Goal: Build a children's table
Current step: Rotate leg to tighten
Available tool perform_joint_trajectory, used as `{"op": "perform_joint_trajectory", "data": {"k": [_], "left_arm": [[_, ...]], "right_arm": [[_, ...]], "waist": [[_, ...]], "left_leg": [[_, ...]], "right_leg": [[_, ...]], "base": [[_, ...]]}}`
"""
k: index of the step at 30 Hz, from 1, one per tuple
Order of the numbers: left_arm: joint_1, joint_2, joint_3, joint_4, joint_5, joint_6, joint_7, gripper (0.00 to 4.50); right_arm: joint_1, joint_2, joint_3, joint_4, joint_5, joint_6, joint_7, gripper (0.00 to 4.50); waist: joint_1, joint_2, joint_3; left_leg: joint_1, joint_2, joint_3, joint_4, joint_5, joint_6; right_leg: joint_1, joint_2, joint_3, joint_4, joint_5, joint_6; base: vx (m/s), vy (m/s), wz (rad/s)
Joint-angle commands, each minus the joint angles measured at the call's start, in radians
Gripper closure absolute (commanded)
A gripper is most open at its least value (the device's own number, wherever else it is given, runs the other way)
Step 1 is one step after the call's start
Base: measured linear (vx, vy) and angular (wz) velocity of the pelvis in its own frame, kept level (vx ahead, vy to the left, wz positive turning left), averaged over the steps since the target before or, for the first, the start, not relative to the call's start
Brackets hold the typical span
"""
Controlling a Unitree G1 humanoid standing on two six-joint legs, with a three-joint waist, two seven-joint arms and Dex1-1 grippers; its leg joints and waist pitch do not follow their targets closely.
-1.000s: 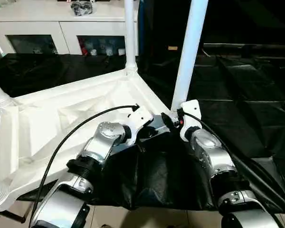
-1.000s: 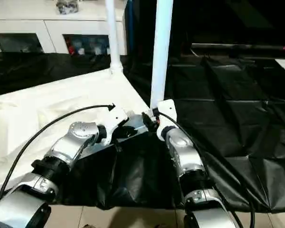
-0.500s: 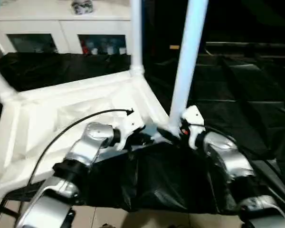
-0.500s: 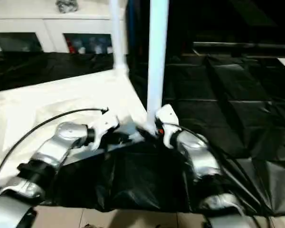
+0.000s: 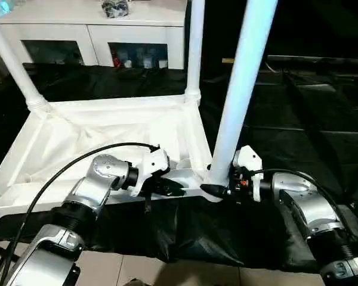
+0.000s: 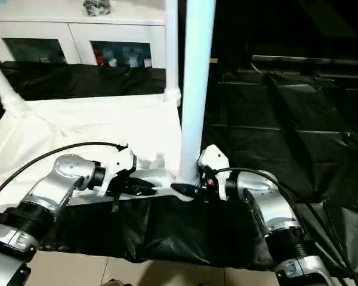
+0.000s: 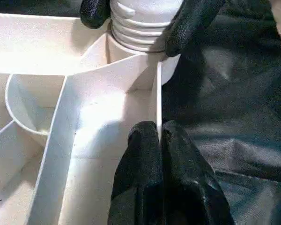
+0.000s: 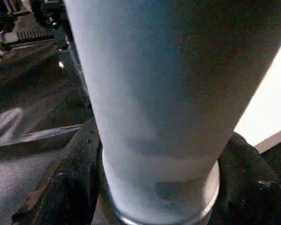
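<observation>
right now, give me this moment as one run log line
stage: seating near leg | left gripper: shut on table top rim | right gripper: around leg base | three legs upright

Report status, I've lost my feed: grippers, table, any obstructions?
Left gripper shut on tabletop rim. Right gripper jaws around near leg at its base. Table upside down, three legs up. Nothing in the way.

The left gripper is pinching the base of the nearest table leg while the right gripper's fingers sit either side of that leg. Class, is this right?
Not quite. The left wrist view shows the left gripper pinching the tabletop's thin edge wall, not the leg. The right gripper does straddle that leg's base.
</observation>
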Motion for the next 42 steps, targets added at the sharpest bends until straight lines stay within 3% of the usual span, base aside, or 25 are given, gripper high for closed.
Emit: {"op": "perform_joint_trajectory", "data": {"k": [1, 5, 7, 12, 14, 19, 21, 23, 28, 32, 40, 42], "left_arm": [[-0.012, -0.013, -0.007, -0.049, -0.027, -0.014, 0.0, 4.5], [-0.012, -0.03, -0.002, -0.045, -0.019, -0.006, 0.04, 4.5], [-0.028, -0.076, 0.021, -0.014, 0.004, 0.013, 0.159, 4.5], [-0.062, -0.154, 0.044, 0.033, 0.055, 0.055, 0.372, 4.5], [-0.081, -0.205, 0.055, 0.049, 0.064, 0.086, 0.468, 4.5], [-0.101, -0.264, 0.055, 0.06, 0.077, 0.104, 0.551, 4.5], [-0.102, -0.27, 0.05, 0.059, 0.082, 0.1, 0.551, 4.5], [-0.099, -0.275, 0.036, 0.056, 0.091, 0.082, 0.534, 4.5], [-0.073, -0.239, 0.013, 0.02, 0.074, 0.051, 0.442, 4.5], [-0.055, -0.212, 0.008, -0.003, 0.059, 0.046, 0.385, 4.5], [-0.022, -0.124, 0.011, -0.058, 0.006, 0.017, 0.184, 4.5], [-0.019, -0.11, 0.013, -0.062, 0.0, 0.014, 0.158, 4.5]], "right_arm": [[0.01, 0.009, 0.042, -0.048, 0.022, 0.015, 0.048, 1.76], [0.018, 0.03, 0.04, -0.052, 0.018, 0.02, 0.016, 1.79], [0.008, 0.084, 0.02, -0.006, -0.024, 0.016, -0.117, 1.79], [-0.044, 0.202, -0.022, 0.139, -0.111, 0.001, -0.45, 1.79], [-0.086, 0.277, -0.049, 0.22, -0.131, 0.006, -0.62, 1.79], [-0.143, 0.367, -0.094, 0.307, -0.131, 0.005, -0.776, 1.79], [-0.149, 0.374, -0.092, 0.319, -0.136, -0.011, -0.777, 1.79], [-0.159, 0.382, -0.096, 0.337, -0.124, -0.034, -0.748, 1.23], [-0.156, 0.335, -0.075, 0.321, -0.135, -0.064, -0.673, 0.81], [-0.15, 0.283, -0.045, 0.321, -0.167, -0.114, -0.632, 0.81], [-0.092, 0.145, -0.03, 0.198, -0.075, -0.138, -0.282, 0.81], [-0.076, 0.122, -0.024, 0.164, -0.048, -0.123, -0.219, 0.81]], "waist": [[-0.001, -0.007, -0.068], [0.0, -0.008, -0.07], [-0.004, -0.009, -0.069], [-0.019, -0.012, -0.064], [-0.033, -0.012, -0.062], [-0.042, -0.01, -0.063], [-0.038, -0.014, -0.066], [-0.038, -0.009, -0.066], [-0.037, -0.009, -0.068], [-0.036, -0.009, -0.071], [-0.026, -0.005, -0.077], [-0.023, -0.006, -0.074]], "left_leg": [[0.016, 0.022, -0.002, -0.071, -0.296, 0.043], [0.014, 0.022, -0.001, -0.069, -0.273, 0.046], [0.012, 0.021, -0.002, -0.069, -0.269, 0.038], [0.017, 0.012, -0.005, -0.07, -0.306, 0.016], [0.018, 0.009, -0.008, -0.07, -0.328, 0.006], [0.019, 0.007, -0.007, -0.068, -0.34, 0.019], [0.015, 0.009, -0.007, -0.07, -0.325, 0.029], [0.012, 0.01, -0.007, -0.071, -0.317, 0.032], [0.01, 0.012, -0.006, -0.072, -0.311, 0.038], [0.009, 0.012, -0.002, -0.068, -0.277, 0.048], [0.006, 0.019, 0.0, -0.064, -0.212, 0.093], [0.007, 0.019, 0.003, -0.064, -0.223, 0.096]], "right_leg": [[0.044, -0.055, 0.036, -0.071, -0.367, -0.2], [0.045, -0.057, 0.037, -0.068, -0.337, -0.207], [0.044, -0.057, 0.037, -0.067, -0.344, -0.207], [0.041, -0.058, 0.03, -0.084, -0.468, -0.159], [0.037, -0.056, 0.026, -0.09, -0.518, -0.14], [0.031, -0.055, 0.026, -0.097, -0.527, -0.125], [0.036, -0.055, 0.028, -0.094, -0.493, -0.128], [0.037, -0.056, 0.029, -0.089, -0.461, -0.141], [0.042, -0.056, 0.031, -0.083, -0.412, -0.163], [0.045, -0.055, 0.034, -0.075, -0.346, -0.191], [0.056, -0.051, 0.033, -0.055, -0.181, -0.254], [0.055, -0.05, 0.033, -0.056, -0.195, -0.259]], "base": [[0.0, 0.0, 0.0], [0.0, 0.0, 0.0], [0.0, 0.0, 0.0], [0.0, 0.0, 0.0], [0.0, 0.0, 0.0], [0.0, 0.0, 0.0], [0.0, 0.0, 0.0], [0.0, 0.0, 0.0], [0.0, 0.0, 0.0], [0.0, 0.0, 0.0], [0.0, 0.0, 0.0], [0.0, 0.0, 0.0]]}}
